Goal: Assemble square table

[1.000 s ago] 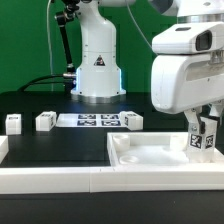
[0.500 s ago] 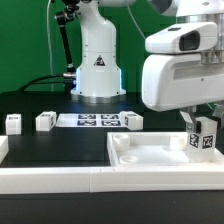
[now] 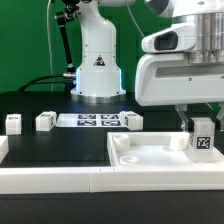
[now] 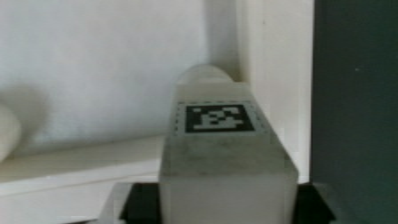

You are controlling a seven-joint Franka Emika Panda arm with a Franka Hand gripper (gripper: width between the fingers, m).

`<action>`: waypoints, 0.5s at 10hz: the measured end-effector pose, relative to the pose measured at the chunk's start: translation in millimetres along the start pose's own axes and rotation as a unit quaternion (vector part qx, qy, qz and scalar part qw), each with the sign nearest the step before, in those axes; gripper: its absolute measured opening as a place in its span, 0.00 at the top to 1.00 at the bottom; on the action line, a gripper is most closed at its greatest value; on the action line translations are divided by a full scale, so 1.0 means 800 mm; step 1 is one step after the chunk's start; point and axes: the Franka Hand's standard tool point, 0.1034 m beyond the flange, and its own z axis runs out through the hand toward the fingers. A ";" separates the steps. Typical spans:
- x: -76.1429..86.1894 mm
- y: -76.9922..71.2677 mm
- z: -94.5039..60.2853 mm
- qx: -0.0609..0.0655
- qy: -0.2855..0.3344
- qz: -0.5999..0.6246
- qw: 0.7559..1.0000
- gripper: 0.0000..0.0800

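A: Entry one, square table top [image 3: 150, 158]: where is it?
B: On the table [image 3: 60, 142], at the exterior view's right, rim up. Held leg [image 3: 203, 141]: upright at its near right corner, fingers [image 3: 186, 124] pinching its sides. It touches the top.
A: Other stock?
B: Loose legs [image 3: 45, 121] either side of the marker board [image 3: 95, 120].
A: Handling note?
B: Probably seating the leg: keep it vertical, keep turning it to screw it in, keep the pinch until it bears
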 end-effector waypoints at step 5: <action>-0.005 0.006 -0.001 0.018 0.005 0.252 0.968 0.64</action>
